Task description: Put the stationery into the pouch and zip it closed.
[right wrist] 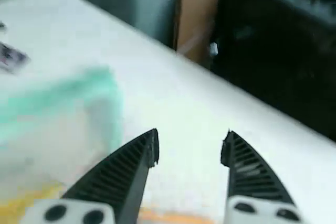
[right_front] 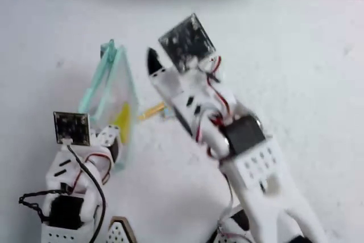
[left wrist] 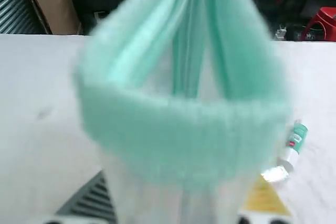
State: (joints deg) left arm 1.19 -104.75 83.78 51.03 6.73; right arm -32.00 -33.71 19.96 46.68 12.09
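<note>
Pouch (right_front: 111, 98) on table (right_front: 296, 55), left of right tool (right_front: 153, 64); pencil (right_front: 151, 111) btwn them; left tool (right_front: 112, 140) at pouch's near end.

White printed arms (right_front: 250, 157), black ribbed fingers (right wrist: 126, 177), red-and-black cables (right_front: 216, 92).

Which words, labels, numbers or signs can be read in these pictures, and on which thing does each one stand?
No text can be read in any view.
Small tube beside the pouch: red and green print, too blurred to read.
Yellow item: dark marks, too blurred to read.
</note>
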